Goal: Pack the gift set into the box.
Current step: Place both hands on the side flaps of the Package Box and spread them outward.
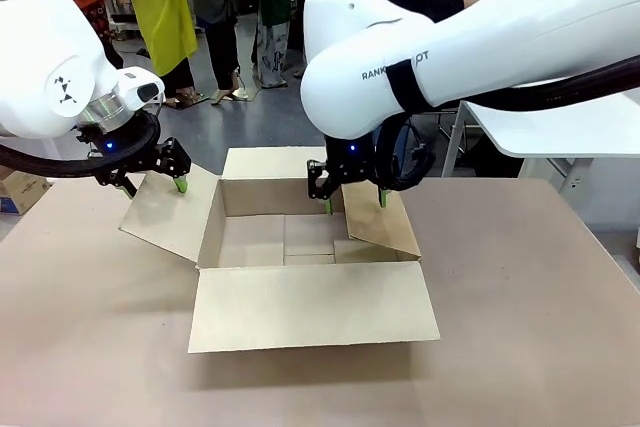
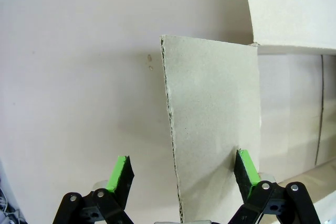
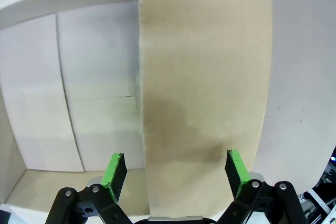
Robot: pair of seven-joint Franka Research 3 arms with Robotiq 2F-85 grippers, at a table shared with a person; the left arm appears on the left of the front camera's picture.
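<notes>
1. The near flap (image 1: pixel 312 305) sticks out above the table (image 1: pixel 540 277), spread toward you. It is thin corrugated card: light, stiff across its face, and quick to fold at the crease.
2. The box (image 1: pixel 250 243) sits mid-table with its floor bare. Its walls are shallow, so there is good room to lower things in from above.
3. Your left gripper (image 1: pixel 155 185) is spread wide and holds nothing. It straddles the free edge of the left flap (image 1: pixel 170 209), which leans outward. One pad looks close against the card, but whether it touches is hard to tell.
4. Your right gripper (image 1: pixel 354 204) is equally wide and empty-handed, straddling the raised right flap (image 1: pixel 382 222). That flap crowds the opening. Pinch it gently near its free edge, because card dents.
5. The far flap (image 1: pixel 268 162) rises behind the opening, and people stand beyond it.
</notes>
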